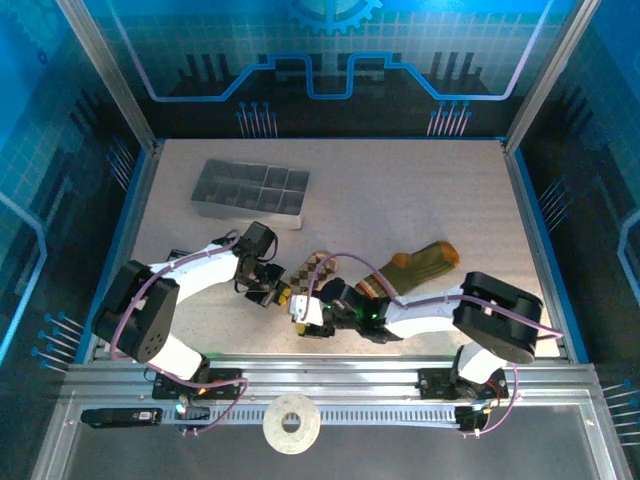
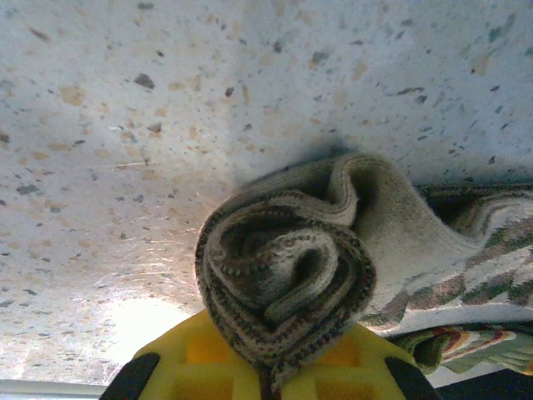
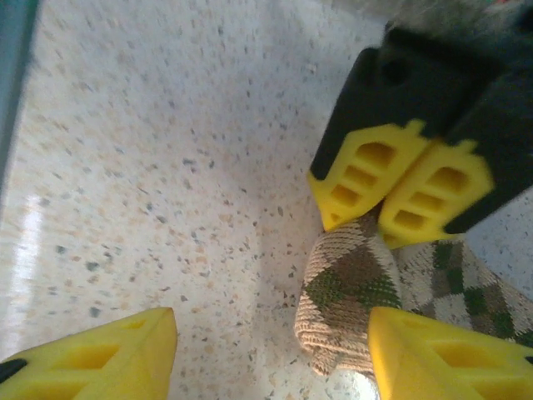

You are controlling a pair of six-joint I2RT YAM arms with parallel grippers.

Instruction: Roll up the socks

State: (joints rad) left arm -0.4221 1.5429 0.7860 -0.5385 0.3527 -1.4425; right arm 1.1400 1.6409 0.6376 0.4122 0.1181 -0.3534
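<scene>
On the table (image 1: 420,200): pale speckled top with glare patches, boxed in by blue circuit-print walls (image 1: 60,120), with an aluminium rail (image 1: 400,385) along the near edge. Grey tray (image 1: 250,190) sits back left; tape roll (image 1: 291,424) lies by the front edge. Checkered sock (image 2: 283,275) lies mid-table, one end wound into a tight spiral. Left gripper (image 3: 371,225) is clamped on that roll. Right gripper (image 3: 271,354) stands agape, fingers either side of the roll, gripping nothing. Green sock (image 1: 425,262) lies just beside it, orange toe to the right, cuff end partly under the right arm.
</scene>
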